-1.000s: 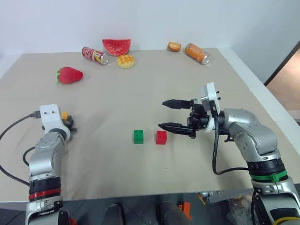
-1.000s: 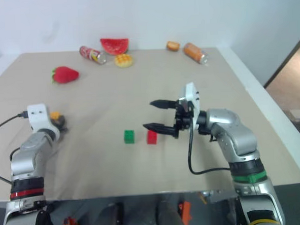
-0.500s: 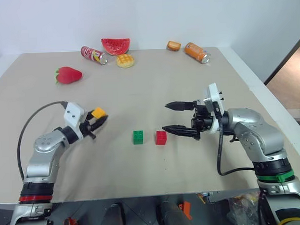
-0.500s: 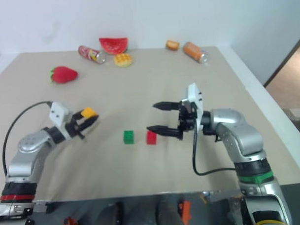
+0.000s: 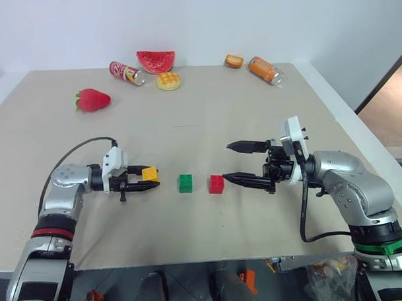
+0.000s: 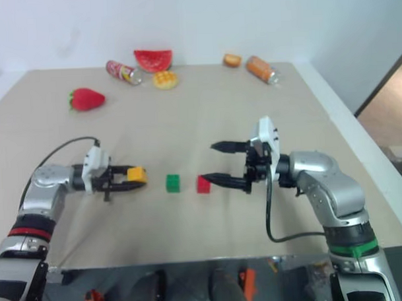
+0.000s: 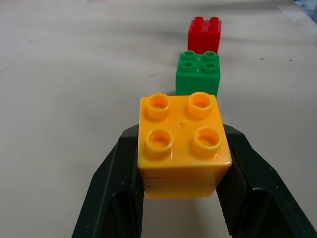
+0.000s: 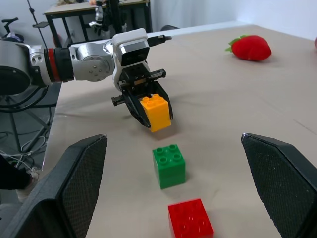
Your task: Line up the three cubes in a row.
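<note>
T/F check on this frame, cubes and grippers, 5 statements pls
1. The left gripper is shut on the yellow-orange cube. True.
2. The right gripper holds the red cube. False: its fingers are wide open and empty; the red cube sits on the table beside the lower finger.
3. The green cube and the red cube sit side by side on the table, apart. True.
4. The yellow-orange cube is stacked on the green cube. False: it is in the left gripper, to the left of the green cube and not touching it.
5. The strawberry lies between the green and red cubes. False: it lies far back on the table's left side.
</note>
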`<state>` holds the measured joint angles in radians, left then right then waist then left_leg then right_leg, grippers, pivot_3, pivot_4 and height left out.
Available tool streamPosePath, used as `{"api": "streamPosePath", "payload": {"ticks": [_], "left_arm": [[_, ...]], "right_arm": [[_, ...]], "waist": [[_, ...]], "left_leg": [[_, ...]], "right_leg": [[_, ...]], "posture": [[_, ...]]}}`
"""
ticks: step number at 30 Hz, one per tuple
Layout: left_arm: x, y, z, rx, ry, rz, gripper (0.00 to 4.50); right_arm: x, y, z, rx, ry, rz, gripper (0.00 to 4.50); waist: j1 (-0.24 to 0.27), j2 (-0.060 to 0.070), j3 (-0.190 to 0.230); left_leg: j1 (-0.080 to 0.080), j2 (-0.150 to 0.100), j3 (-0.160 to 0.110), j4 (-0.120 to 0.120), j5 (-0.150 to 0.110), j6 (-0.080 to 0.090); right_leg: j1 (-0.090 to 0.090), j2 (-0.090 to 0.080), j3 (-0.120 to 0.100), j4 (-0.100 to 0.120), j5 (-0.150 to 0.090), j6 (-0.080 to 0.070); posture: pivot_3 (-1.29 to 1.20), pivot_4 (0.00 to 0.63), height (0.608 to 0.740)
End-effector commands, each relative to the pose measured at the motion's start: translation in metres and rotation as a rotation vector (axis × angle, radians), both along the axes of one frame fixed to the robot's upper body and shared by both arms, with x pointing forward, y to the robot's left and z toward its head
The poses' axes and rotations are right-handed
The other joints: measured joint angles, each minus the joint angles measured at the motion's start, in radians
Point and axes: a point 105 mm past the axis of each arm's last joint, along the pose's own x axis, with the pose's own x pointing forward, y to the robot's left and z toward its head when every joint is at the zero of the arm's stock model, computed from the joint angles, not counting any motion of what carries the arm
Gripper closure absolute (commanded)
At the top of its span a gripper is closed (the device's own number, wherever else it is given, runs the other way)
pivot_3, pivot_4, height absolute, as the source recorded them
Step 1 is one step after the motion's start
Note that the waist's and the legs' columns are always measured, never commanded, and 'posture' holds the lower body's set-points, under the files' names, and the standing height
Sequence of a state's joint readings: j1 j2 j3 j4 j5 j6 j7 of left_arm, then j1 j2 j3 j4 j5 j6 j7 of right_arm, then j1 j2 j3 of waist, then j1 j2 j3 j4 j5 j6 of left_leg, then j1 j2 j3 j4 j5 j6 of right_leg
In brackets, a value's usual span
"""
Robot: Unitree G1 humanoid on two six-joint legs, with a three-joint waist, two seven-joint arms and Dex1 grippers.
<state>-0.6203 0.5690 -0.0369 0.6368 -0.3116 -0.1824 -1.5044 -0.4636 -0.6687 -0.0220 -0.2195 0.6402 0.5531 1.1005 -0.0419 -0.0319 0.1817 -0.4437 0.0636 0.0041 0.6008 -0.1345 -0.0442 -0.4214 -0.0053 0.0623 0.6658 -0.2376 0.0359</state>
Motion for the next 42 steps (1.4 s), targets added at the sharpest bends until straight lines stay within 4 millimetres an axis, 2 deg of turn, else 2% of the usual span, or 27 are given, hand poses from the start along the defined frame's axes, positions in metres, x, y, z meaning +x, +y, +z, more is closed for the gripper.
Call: {"api": "streamPosePath", "payload": {"ticks": [1, 6, 10, 26, 35, 42], "left_arm": [[0.0, -0.003, 0.003, 0.014, -0.012, -0.056, 3.15], [-0.002, -0.006, -0.003, 0.023, 0.008, -0.086, 3.15], [-0.003, -0.005, -0.005, 0.022, 0.02, -0.09, 3.15], [0.008, 0.014, -0.001, 0.065, 0.016, -0.032, 3.15], [0.007, 0.009, -0.004, 0.07, 0.028, -0.056, 3.15], [0.01, -0.003, -0.003, 0.09, 0.01, -0.097, 3.15]], "right_arm": [[-0.012, -0.005, 0.015, 0.019, -0.03, 0.017, 0.0], [-0.024, -0.018, 0.002, -0.034, 0.042, 0.044, 0.0], [-0.023, -0.024, -0.003, -0.064, 0.04, 0.021, 0.0], [-0.02, -0.02, -0.005, -0.059, 0.035, 0.014, 0.0], [-0.02, -0.019, -0.006, -0.059, 0.036, 0.013, 0.0], [-0.021, -0.019, -0.007, -0.063, 0.037, 0.007, 0.0]], "waist": [[-0.001, 0.0, 0.0], [-0.001, 0.0, 0.0], [-0.002, 0.0, 0.0], [-0.003, 0.0, 0.0], [-0.003, 0.0, 0.0], [-0.002, 0.0, 0.0]], "left_leg": [[-0.001, 0.0, 0.0, 0.0, 0.0, 0.0], [-0.001, 0.0, -0.001, 0.0, 0.0, 0.001], [-0.001, 0.0, -0.001, 0.001, 0.0, 0.001], [-0.001, 0.0, -0.001, 0.001, 0.0, 0.001], [-0.001, 0.0, -0.001, 0.001, 0.0, 0.001], [-0.001, 0.0, -0.001, 0.002, 0.0, 0.001]], "right_leg": [[0.0, 0.0, 0.0, 0.0, 0.0, 0.001], [0.0, 0.001, 0.0, 0.0, 0.001, 0.003], [0.0, 0.0, 0.0, 0.0, 0.0, 0.0], [-0.001, 0.001, 0.0, 0.0, 0.001, 0.001], [0.0, 0.001, 0.0, 0.0, 0.001, 0.001], [0.0, 0.001, 0.0, 0.0, 0.002, 0.002]], "posture": [[0.0, 0.15, 0.74], [0.0, 0.15, 0.74], [0.0, 0.15, 0.74], [0.0, 0.15, 0.74], [0.0, 0.15, 0.74], [0.0, 0.15, 0.74]]}}
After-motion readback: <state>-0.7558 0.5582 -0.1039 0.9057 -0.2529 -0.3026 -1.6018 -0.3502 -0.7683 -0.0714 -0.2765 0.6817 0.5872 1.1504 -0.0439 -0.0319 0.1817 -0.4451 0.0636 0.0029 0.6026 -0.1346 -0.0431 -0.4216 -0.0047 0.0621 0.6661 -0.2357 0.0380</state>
